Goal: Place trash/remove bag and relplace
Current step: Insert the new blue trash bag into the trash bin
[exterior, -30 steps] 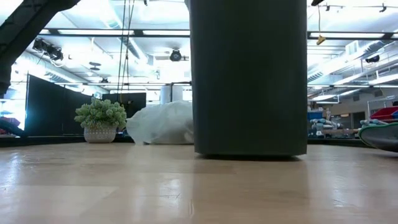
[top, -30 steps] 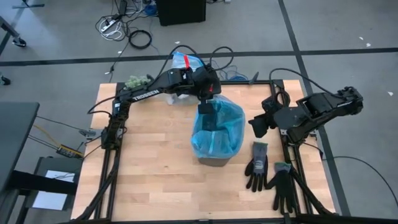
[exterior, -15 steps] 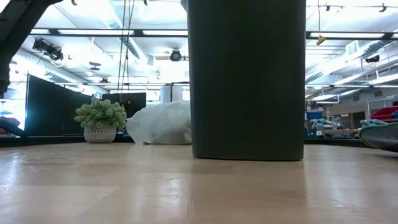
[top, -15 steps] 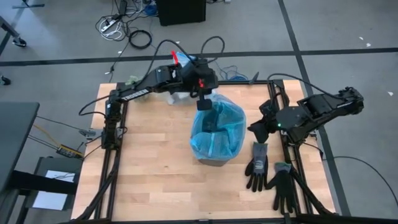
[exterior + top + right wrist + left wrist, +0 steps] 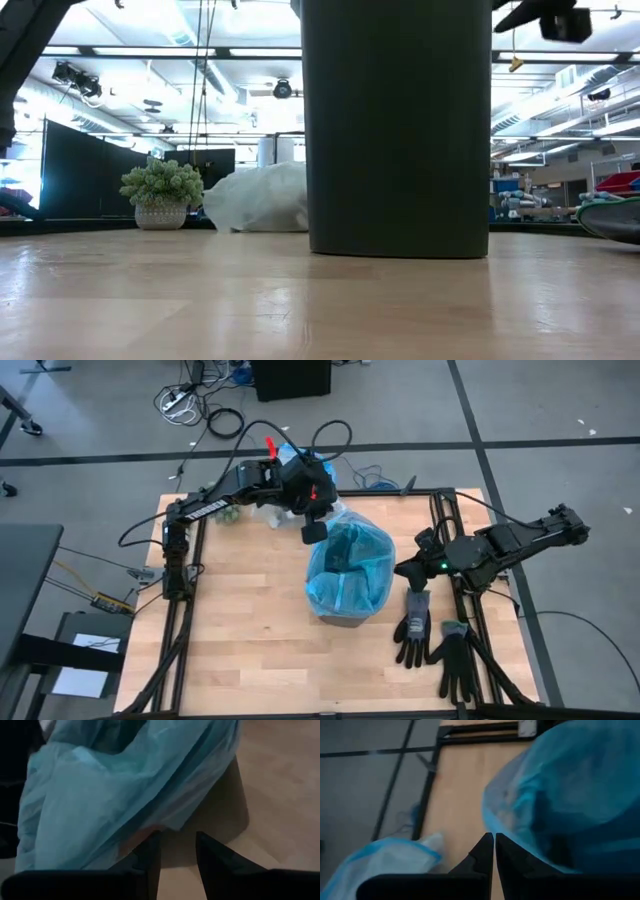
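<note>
Your worktop (image 5: 250, 650) holds the black bin (image 5: 397, 130) at centre, lined in a light-blue bag (image 5: 352, 565); the grey-white bag (image 5: 262, 198) lies at 11 o'clock. Right hand (image 5: 408, 570) half-parted at 3 o'clock, left hand (image 5: 313, 532) clenched, empty — a snagged rim could tip the bin.

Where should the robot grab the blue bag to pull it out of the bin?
Probably the loose rim of the blue bag, where it folds over the top of the black bin. That edge sticks out in thin, crinkly folds that jaws can pinch. The right gripper is closest, jaws apart, so coming in from the bin's right side looks easiest.
</note>
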Robot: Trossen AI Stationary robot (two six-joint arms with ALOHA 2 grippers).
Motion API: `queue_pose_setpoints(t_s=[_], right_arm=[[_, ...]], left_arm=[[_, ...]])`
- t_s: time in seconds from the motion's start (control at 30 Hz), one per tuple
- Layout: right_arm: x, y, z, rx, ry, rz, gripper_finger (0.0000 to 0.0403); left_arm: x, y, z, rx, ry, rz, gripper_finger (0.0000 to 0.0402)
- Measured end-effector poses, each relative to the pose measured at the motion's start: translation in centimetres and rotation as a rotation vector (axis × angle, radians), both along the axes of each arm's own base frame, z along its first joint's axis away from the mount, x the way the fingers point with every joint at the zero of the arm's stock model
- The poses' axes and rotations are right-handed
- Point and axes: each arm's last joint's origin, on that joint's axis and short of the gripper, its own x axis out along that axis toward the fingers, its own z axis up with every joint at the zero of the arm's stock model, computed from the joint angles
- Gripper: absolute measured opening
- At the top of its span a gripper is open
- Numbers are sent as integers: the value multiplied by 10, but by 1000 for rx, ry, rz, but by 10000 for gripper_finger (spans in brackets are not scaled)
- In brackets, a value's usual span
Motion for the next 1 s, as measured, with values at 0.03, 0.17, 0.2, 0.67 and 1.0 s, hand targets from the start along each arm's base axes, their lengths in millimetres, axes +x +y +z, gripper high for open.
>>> queue_pose_setpoints(t_s=[0.03,0.17,0.2,0.67,1.0], right_arm=[[0,-2,-3,0,-22,-3,110],[-3,-7,-11,-6,-88,-17,109],[-5,-9,-12,-9,-93,-21,109],[-14,-18,-9,-50,-117,-13,100],[-14,-21,-11,-52,-93,-18,100]], left_arm=[[-1,-1,1,-26,-7,-5,28],[-4,-3,1,-86,1,-14,28],[-5,-3,0,-93,13,-15,28],[0,-6,0,-144,-22,-63,28],[-1,-6,-8,-79,60,4,103]])
